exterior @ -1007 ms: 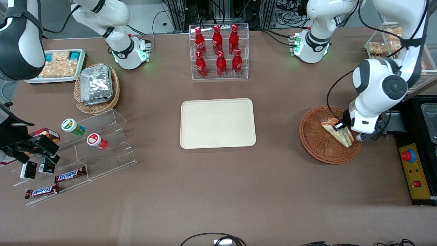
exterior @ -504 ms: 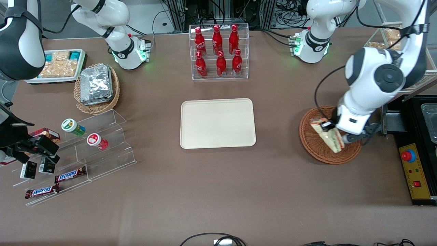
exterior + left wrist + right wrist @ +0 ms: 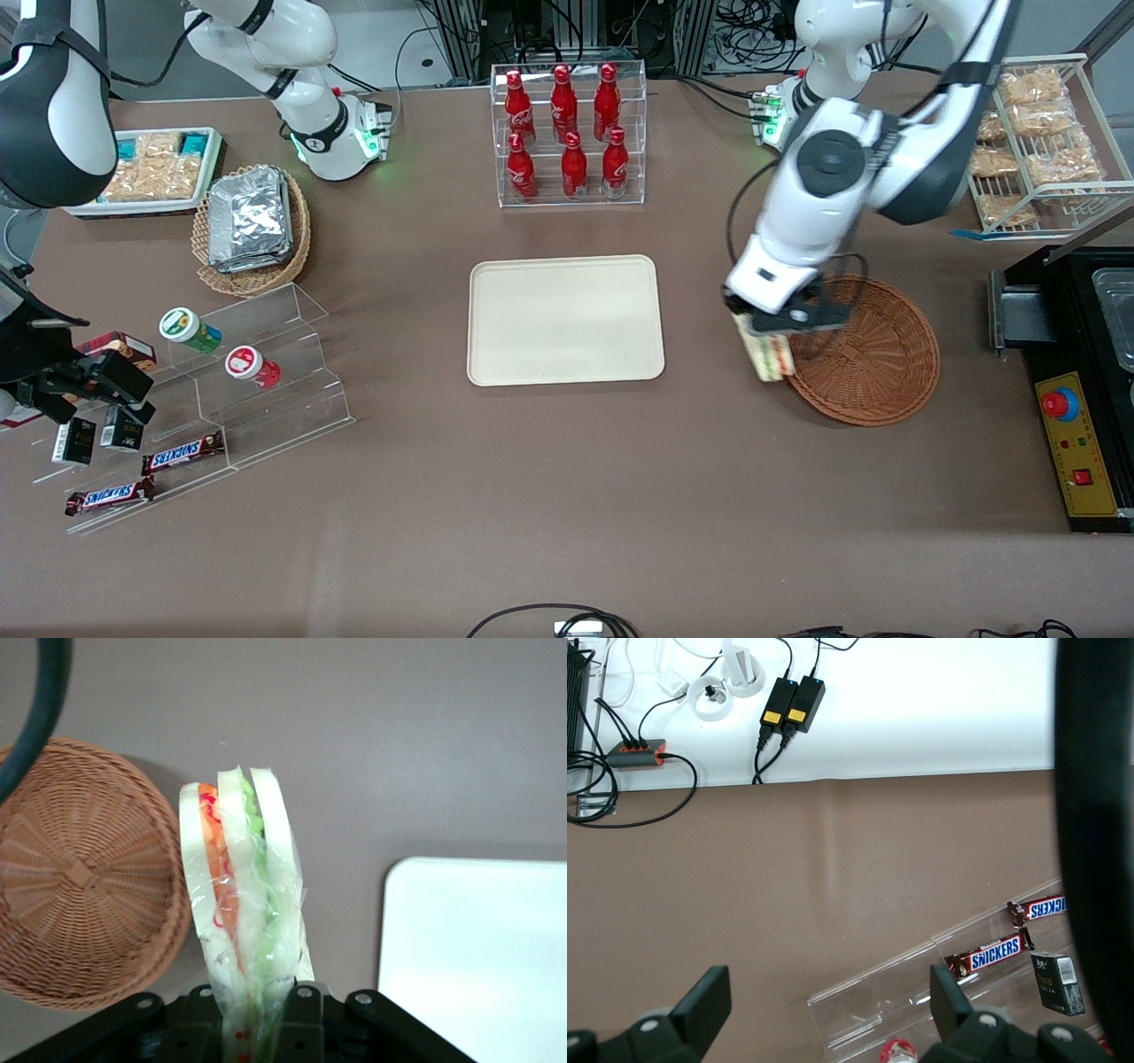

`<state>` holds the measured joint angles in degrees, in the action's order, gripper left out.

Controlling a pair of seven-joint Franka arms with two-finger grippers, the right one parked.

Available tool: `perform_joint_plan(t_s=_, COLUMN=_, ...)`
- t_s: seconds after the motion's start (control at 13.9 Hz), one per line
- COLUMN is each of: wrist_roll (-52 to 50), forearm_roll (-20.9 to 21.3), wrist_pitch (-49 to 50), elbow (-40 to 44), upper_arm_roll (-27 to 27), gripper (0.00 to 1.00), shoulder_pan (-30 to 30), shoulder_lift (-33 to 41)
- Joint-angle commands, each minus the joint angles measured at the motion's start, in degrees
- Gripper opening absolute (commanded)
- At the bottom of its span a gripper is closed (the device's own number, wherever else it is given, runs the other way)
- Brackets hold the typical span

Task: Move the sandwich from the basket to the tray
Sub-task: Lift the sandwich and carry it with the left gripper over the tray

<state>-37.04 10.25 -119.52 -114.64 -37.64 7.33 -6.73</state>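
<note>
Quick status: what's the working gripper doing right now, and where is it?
Gripper: shut on the sandwich, held in the air over the basket rim, on the side nearest the tray.

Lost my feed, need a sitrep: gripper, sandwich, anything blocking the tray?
Gripper shut on sandwich, above the basket rim nearest the tray. Basket holds nothing. Bare table between sandwich and tray.

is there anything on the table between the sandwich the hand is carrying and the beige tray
No. The hand holds the sandwich in the air beside the basket, and only bare brown tabletop shows between it and the tray. The bottle rack stands well off that path.
</note>
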Motion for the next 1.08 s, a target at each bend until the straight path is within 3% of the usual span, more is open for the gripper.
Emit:
perform_joint_plan(t_s=0.0, wrist_roll=-2.77, forearm_roll=2.32, wrist_pitch=0.43, elbow=1.96, upper_arm_roll=0.02, gripper=0.00, shoulder_pan=-4.50, shoulder_lift=-3.02)
perform_joint_plan(t_s=0.43, wrist_roll=-5.94, forearm_roll=2.84, wrist_pitch=-4.75, elbow=1.35, upper_arm_roll=0.11, gripper=0.00, shoulder_pan=-14.87, shoulder_lift=-9.07)
perform_joint_plan(t_s=1.01, wrist_roll=-14.54, forearm_roll=13.46, wrist_pitch=-10.64, elbow=1.43, upper_arm_roll=0.29, gripper=0.00, shoulder_pan=-21.65, shoulder_lift=-21.12)
